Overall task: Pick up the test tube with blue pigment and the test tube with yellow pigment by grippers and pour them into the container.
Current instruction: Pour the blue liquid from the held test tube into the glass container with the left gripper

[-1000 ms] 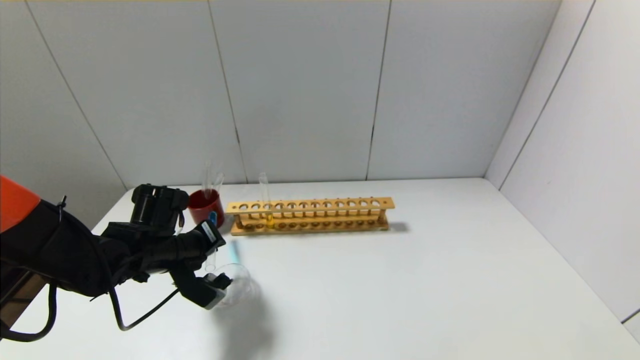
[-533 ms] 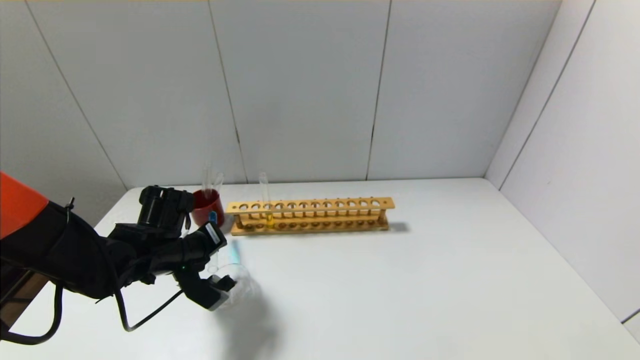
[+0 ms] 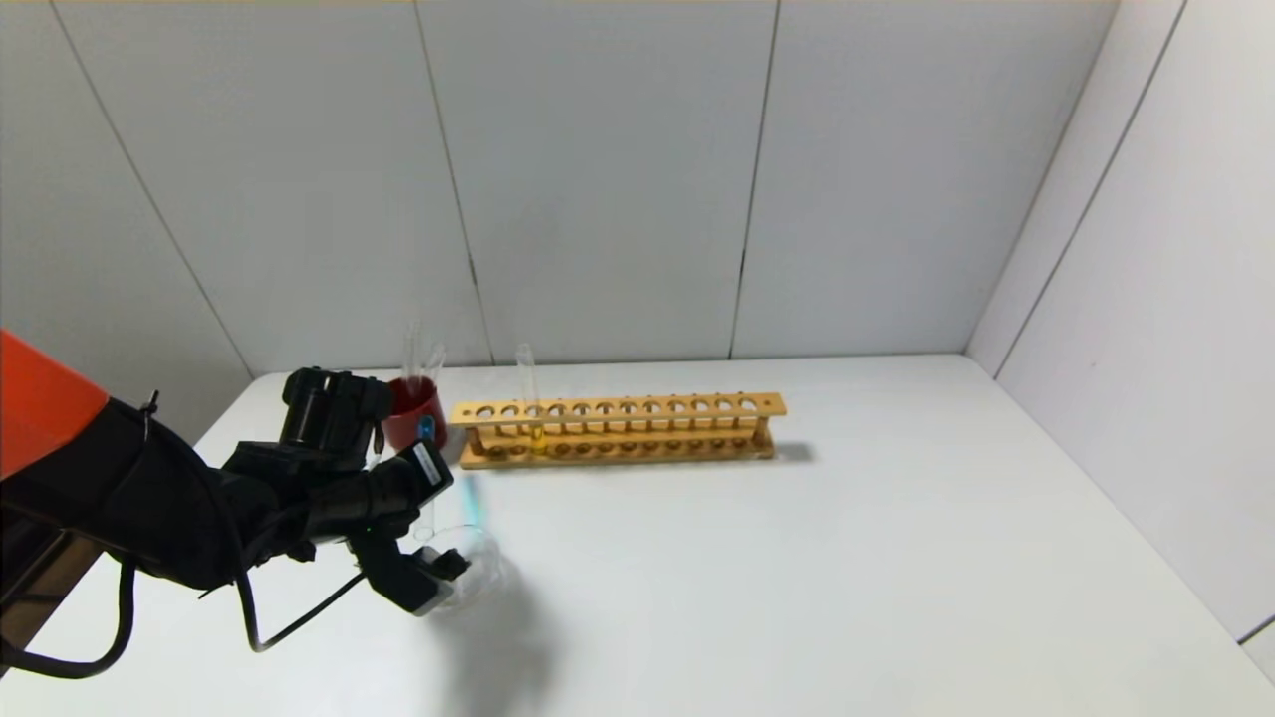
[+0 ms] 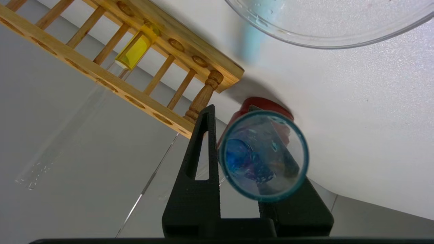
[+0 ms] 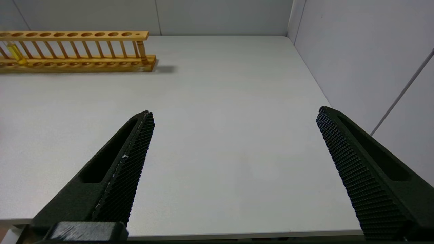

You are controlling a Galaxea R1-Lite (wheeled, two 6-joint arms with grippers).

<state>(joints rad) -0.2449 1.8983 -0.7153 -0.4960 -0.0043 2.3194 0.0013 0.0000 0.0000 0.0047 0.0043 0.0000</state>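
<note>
two tools: left tool (image 4: 237, 159) clamped on blue test tube (image 4: 263, 156) over dish (image 3: 468, 568); right tool (image 5: 234, 169) wide open, empty

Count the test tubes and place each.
4. The test tube with blue pigment is in the left pincer by the container; the test tube with yellow pigment stands in the rack; two colourless tubes lean in the red cup, which may hide more.

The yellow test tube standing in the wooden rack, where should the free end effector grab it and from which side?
Grip the test tube with yellow pigment on the bare glass above the rack's top rail, probably coming level from the front. It stands upright in a hole, so only that upper part is free, and it must lift straight up. The open right end effector has bare table between it and the rack.
</note>
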